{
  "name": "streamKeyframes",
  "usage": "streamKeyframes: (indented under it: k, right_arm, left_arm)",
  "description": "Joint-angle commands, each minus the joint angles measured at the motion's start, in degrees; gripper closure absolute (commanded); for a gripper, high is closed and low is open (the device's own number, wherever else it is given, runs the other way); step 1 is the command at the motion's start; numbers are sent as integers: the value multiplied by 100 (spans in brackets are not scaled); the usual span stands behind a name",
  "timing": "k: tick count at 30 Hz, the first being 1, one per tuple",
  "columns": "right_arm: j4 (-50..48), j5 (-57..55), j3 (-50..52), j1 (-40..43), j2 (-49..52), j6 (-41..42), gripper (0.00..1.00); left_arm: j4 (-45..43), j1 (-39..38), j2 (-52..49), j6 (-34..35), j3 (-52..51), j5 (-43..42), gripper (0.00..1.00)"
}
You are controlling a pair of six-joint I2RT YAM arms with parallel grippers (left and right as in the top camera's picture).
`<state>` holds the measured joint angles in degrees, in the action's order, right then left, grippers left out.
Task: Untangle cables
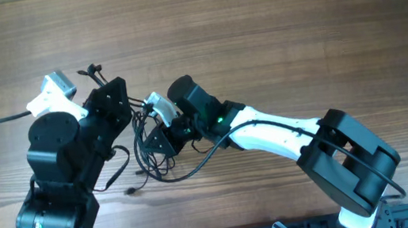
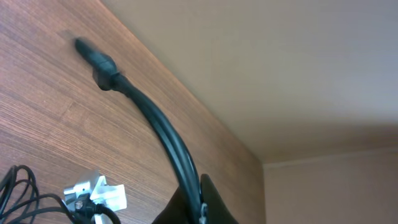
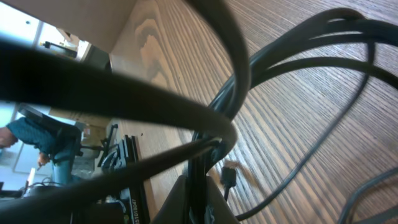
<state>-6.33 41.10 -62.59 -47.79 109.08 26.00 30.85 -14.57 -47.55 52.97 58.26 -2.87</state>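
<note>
On table (image 1: pixel 295 21), cables (image 1: pixel 143 150): risking tightening if hands are pulling apart.
Left hand (image 2: pixel 194 210): clamping one cable.
Right hand (image 3: pixel 194 194): clamping several.

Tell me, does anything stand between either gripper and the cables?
Nothing visible does. The left gripper grips one cable, and the right gripper has the bunched cables between its fingers.

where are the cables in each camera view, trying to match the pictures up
Overhead: cables bunched left of centre, between the two arms.
Left wrist: cables, one running from a plug at upper left down to bottom centre, with loops at bottom left.
Right wrist: cables very close, crossing the whole picture.
Shared landmark: the wood-grain table under them.
</note>
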Motion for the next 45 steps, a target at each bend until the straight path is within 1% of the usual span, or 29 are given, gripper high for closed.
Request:
streamKeyframes:
  k: [1, 6, 7, 9, 12, 13, 14, 15, 16, 18, 19, 20, 21, 23, 25, 27, 29, 31, 33, 36, 39, 45]
  right_arm:
    - [254, 223, 28, 227, -227, 273, 96]
    - [1698, 107, 28, 750, -1287, 260, 96]
    - [2131, -61, 28, 885, -1519, 245, 96]
    - [2883, -485, 28, 1115, -1893, 245, 96]
    - [3600, -874, 28, 1405, -2280, 116, 96]
    - [3853, -820, 28, 1574, -2463, 37, 96]
    - [3936, -697, 28, 1639, -2538, -61, 96]
    - [3995, -605, 28, 1676, -2581, -79, 96]
    - [4052, -487, 28, 1703, -2599, -79, 96]
    - [4111, -280, 28, 1707, -2592, -26, 96]
    - [4113, -201, 28, 1707, -2592, 4, 96]
    - [4107, -138, 28, 1707, -2594, 111, 96]
    - [4081, -63, 28, 1707, -2594, 131, 96]
    - [4000, 107, 28, 1707, -2594, 125, 96]
    - [3930, 380, 28, 1711, -2594, 140, 96]
    - [3836, 625, 28, 1714, -2594, 133, 96]
    - [3637, 977, 28, 1725, -2594, 144, 96]
    - [3364, 1316, 28, 1797, -2594, 348, 96]
    - [3038, 1711, 28, 1945, -2594, 522, 96]
    - [2789, 1941, 24, 2135, -2594, 739, 96]
    - [2671, 1939, 24, 2297, -2594, 850, 96]
    - [2647, 1834, 24, 2350, -2594, 848, 96]
  left_arm:
    - [9, 101, -72, 42, 101, -24, 93]
    - [138, 527, -94, -24, 101, 52, 92]
    - [175, 651, -94, -35, 101, 63, 92]
    - [221, 953, -94, -278, 101, 63, 93]
    - [313, 1403, -94, -372, 101, 63, 93]
    - [420, 1672, -96, -417, 101, 55, 93]
    - [501, 1773, -96, -514, 101, 17, 93]
    - [584, 1812, -116, -621, 101, -33, 87]
    - [675, 1823, -170, -673, 101, -92, 76]
    - [824, 1816, -323, -911, 101, -400, 34]
    - [909, 1816, -424, -1040, 101, -614, 20]
    - [1067, 1816, -566, -1187, 101, -905, 13]
    - [1193, 1816, -699, -1357, 101, -1145, 13]
    - [1414, 1816, -986, -1821, 101, -1779, 21]
    - [1567, 1816, -1373, -2614, 101, -3126, 29]
    - [1685, 1751, -1620, -3161, 101, -3993, 31]
    - [1904, 1593, -1867, -3639, 101, -4500, 31]
    - [2116, 1303, -2142, -3974, 101, -4529, 31]
    - [2140, 970, -2404, -4168, 94, -4529, 30]
    - [1989, 577, -2743, -4190, 94, -4529, 29]
    - [1867, 282, -3112, -4190, 94, -4527, 29]
    - [1683, 98, -3648, -4183, 94, -4631, 28]
